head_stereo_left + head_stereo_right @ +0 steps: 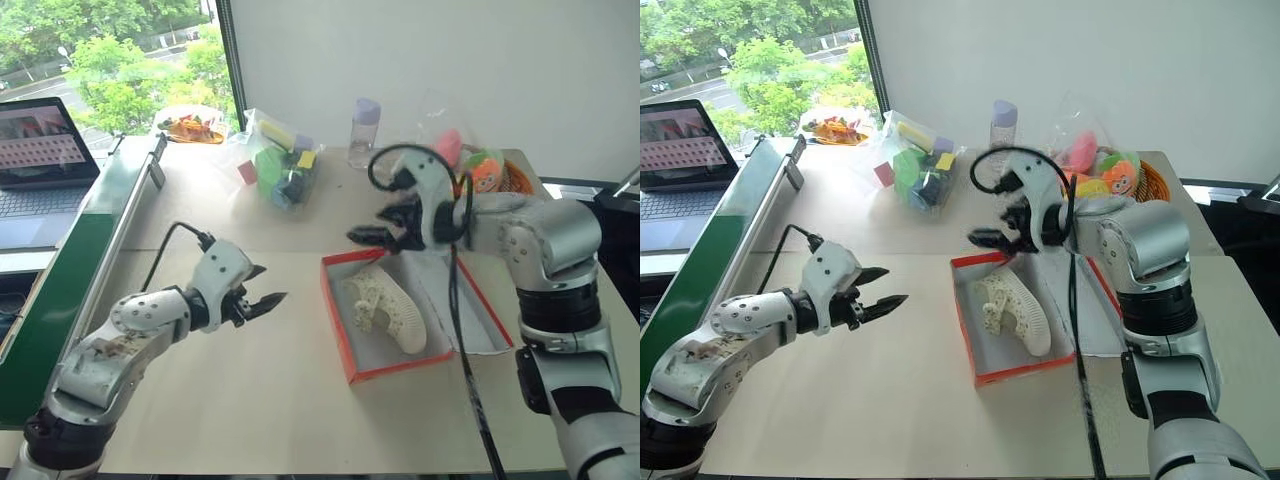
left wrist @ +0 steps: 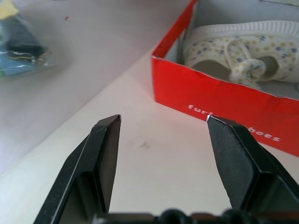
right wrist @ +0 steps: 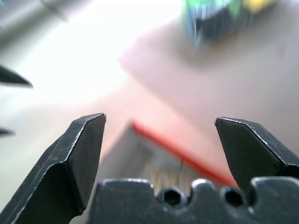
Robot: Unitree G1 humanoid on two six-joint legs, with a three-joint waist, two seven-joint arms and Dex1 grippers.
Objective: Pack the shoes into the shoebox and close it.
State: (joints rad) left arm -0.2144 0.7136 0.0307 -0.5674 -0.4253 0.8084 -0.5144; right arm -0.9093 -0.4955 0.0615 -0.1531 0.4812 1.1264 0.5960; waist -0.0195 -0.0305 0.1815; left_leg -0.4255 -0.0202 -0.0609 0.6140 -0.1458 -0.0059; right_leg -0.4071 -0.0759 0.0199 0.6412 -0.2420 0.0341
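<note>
One shoe in the open shoebox, both grippers empty

One shoe of cream colour lies inside the red shoebox (image 1: 345, 345), which stands open on the table (image 1: 250, 400), in front of the robot and a little to its right. In the left wrist view the shoe shows small flower dots and a tied lace, and it rests close to the red wall of the box. I cannot see the other shoe of the pair.

The right gripper (image 1: 385, 225) hangs in the air above the far edge of the shoebox, with its fingers spread wide and nothing between them. The left gripper (image 1: 262, 298) hovers above the bare table on the left of the shoebox, apart from it, pointing toward the red wall. Its fingers are also spread and hold nothing.

Farther on the table there is a clear bag with coloured blocks (image 1: 283, 165), a plastic bottle (image 1: 364, 132), and an orange basket with toys (image 1: 490, 172). A laptop (image 1: 40, 150) is open at the far left.
</note>
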